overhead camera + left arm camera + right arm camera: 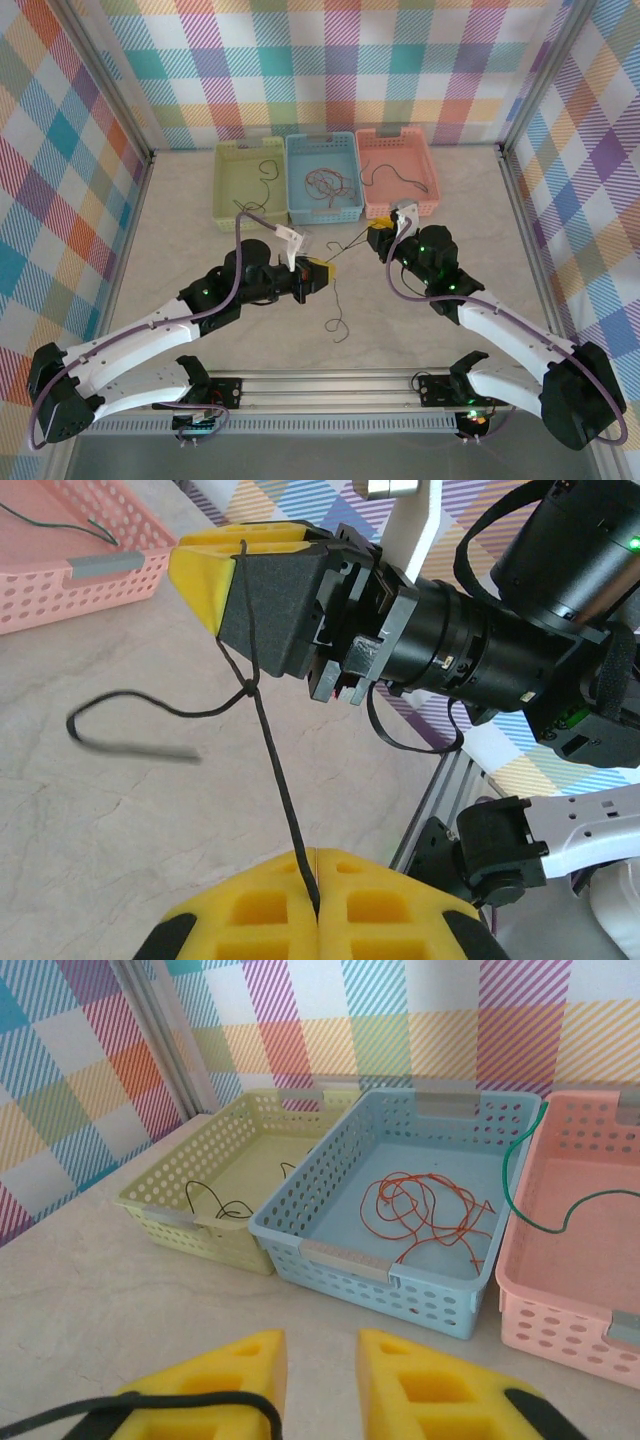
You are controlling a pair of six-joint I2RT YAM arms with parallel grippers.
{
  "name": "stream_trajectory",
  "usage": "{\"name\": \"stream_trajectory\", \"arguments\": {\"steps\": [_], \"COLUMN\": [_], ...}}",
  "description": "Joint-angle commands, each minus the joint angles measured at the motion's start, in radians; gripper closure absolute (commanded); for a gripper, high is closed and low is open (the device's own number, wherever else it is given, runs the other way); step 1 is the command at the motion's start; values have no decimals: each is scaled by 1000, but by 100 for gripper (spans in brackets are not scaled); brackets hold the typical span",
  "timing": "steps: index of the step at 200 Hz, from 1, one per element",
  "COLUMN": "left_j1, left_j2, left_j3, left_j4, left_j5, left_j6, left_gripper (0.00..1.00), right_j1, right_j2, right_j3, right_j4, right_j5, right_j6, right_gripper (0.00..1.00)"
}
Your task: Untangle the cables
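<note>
A thin black cable (pixel 275 770) runs from my left gripper (pixel 318 852) up to my right gripper (pixel 377 238). A small knot sits partway along it, and a loose end curls off to the left over the table. My left gripper (pixel 322 276) is shut on this cable. In the right wrist view my right gripper (pixel 322 1345) stands open, and the black cable (pixel 190 1402) lies draped across its left finger. From above, the rest of the black cable (pixel 338 300) hangs down onto the table between the arms.
Three baskets stand in a row at the back. The yellow-green basket (pixel 200 1230) holds a black cable (pixel 210 1200). In the blue basket (pixel 400 1285) lies a red-orange cable (pixel 420 1210), and in the pink basket (pixel 560 1335) a green cable (pixel 575 1210). Metal rails frame the table.
</note>
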Motion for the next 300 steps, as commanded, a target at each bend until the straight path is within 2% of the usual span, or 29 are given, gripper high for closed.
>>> {"name": "stream_trajectory", "arguments": {"steps": [1,32,51,119,138,165,186,205,225,241,269,290,300], "left_j1": [-9,-8,-9,-8,-9,-7,-3,1,2,4,8,13,17], "left_j2": [-41,-34,-38,-128,-165,-212,-243,-274,-313,-341,-315,-280,-258], "left_j3": [3,5,14,22,23,35,47,51,59,66,109,164,197], "left_j4": [-24,-10,-11,-72,-108,-172,-210,-235,-268,-281,-339,-351,-350], "left_j5": [56,96,119,85,67,41,30,16,-6,-30,-109,-206,-235], "left_j6": [25,19,21,37,46,67,79,86,95,100,108,117,125], "left_gripper": [100,100,100,100,100,100,100,100,100,100,100,100,100], "right_j1": [-22,-18,8,61,67,73,70,54,8,-31,-95,-123,-138], "right_j2": [13,19,23,100,125,170,187,195,225,233,151,107,98], "right_j3": [7,16,21,86,48,0,-19,-30,-18,-23,-28,-18,-8], "right_j4": [9,6,1,-149,-142,-79,5,70,99,155,76,47,5], "right_j5": [78,50,99,164,137,207,267,299,355,372,155,140,84], "right_j6": [-40,-94,-207,-705,-896,-1085,-1173,-1219,-1219,-1122,-834,-555,-460], "right_gripper": [69,62,60,53,52,49,47,38,33,30,30,29,30]}}
